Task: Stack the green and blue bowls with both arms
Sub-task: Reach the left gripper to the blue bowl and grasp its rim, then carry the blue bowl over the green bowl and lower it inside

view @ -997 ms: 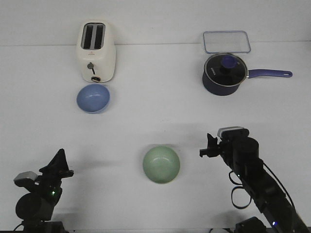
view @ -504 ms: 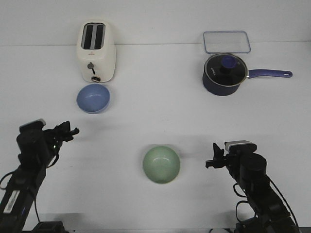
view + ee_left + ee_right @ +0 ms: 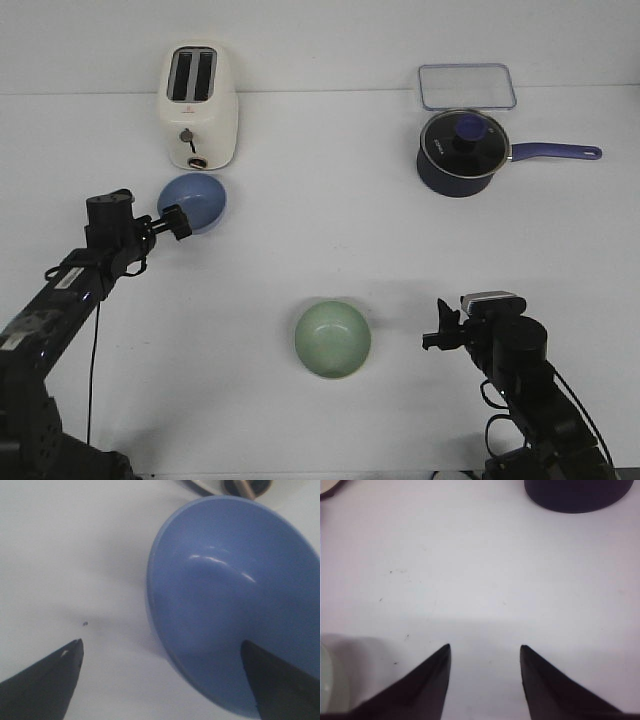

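Our left hand spread, straddling near rim of blue bowl by toaster. Right hand spread, empty, beside green bowl mid-bench. Risk: shallow rim pinch, bowl tips or skids into toaster.

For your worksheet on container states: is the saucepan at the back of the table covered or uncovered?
Covered. In the front view the saucepan carries a glass lid with a blue knob at its centre.

Bright, even light; soft shadows (wrist views blurred up close)
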